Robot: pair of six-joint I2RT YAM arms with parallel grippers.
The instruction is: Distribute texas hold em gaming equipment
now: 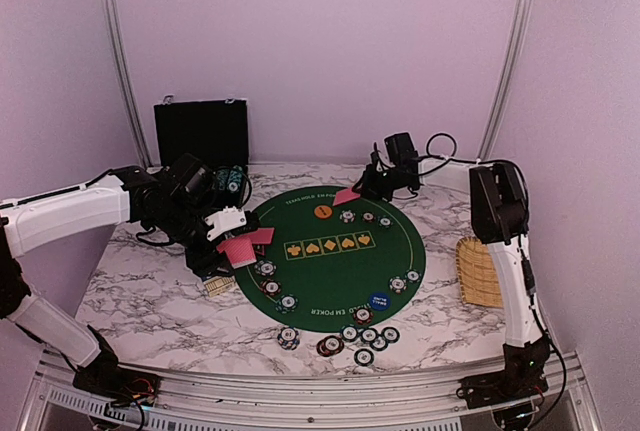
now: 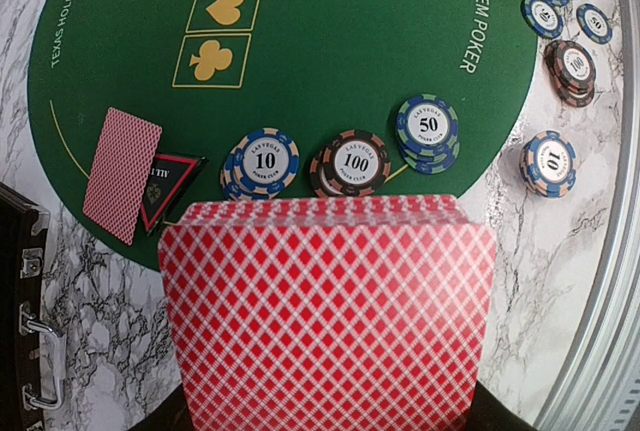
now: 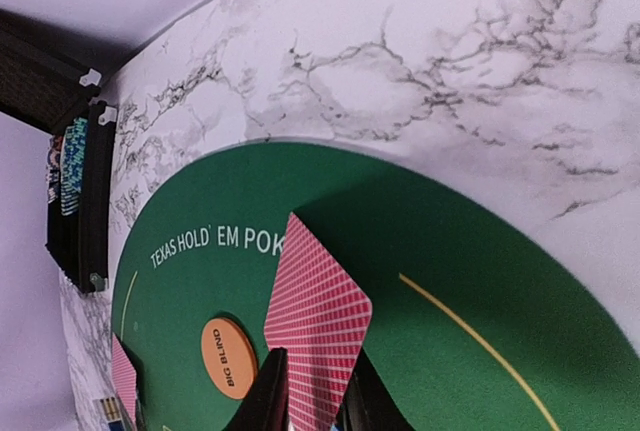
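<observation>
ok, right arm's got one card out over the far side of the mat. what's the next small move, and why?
Probably open the jaws of the right gripper and let the card drop. It hangs tilted and seemingly low over the far edge of the green mat, beside the orange marker, with bare felt underneath. The left gripper holds the deck for the next deal.

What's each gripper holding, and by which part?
Left gripper clamps the red-backed card deck by its near end; right gripper pinches one playing card by its near end.
</observation>
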